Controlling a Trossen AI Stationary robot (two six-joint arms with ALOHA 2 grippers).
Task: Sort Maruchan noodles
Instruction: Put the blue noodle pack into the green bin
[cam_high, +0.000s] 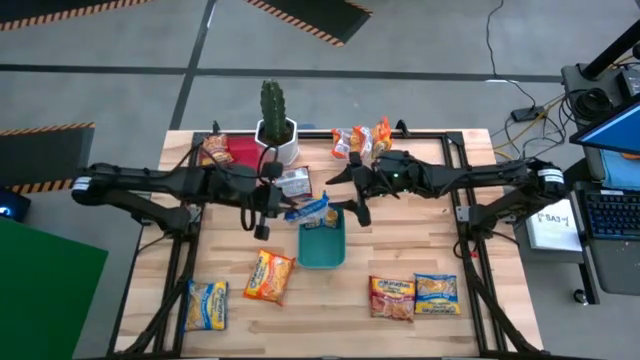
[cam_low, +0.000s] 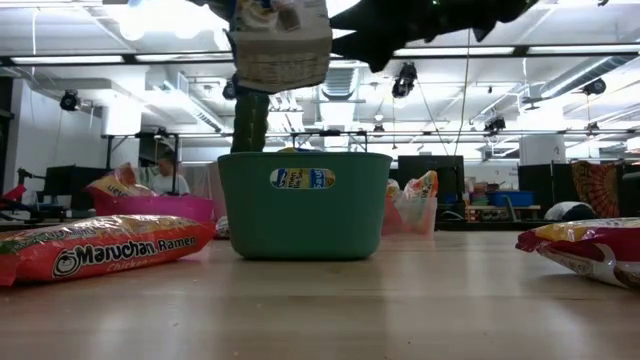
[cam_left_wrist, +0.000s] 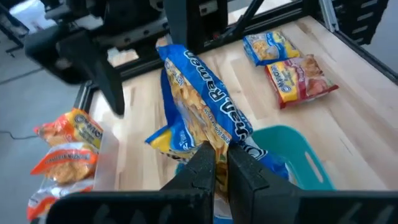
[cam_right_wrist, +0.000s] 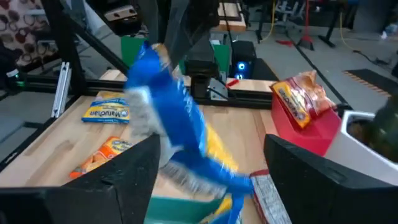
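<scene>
A blue-and-yellow Maruchan noodle packet hangs over the green tray near the table's middle, with my left gripper shut on it. In the low view the packet is clear above the tray. My right gripper is open just right of the packet. In the right wrist view its fingers stand apart on either side of the blurred packet, and no touch shows. My left gripper pinches one end of the blue-and-yellow packet between its two fingers. The fingers come from the table's left, slanting a little downward. The rest of the packet sticks out past the fingertips, crumpled and lifted clear above the green tray.
A cactus in a white pot stands at the far edge, between a red tray holding an orange packet and a clear tray with orange packets. Loose packets lie near the front: yellow-blue, orange, red, yellow-blue.
</scene>
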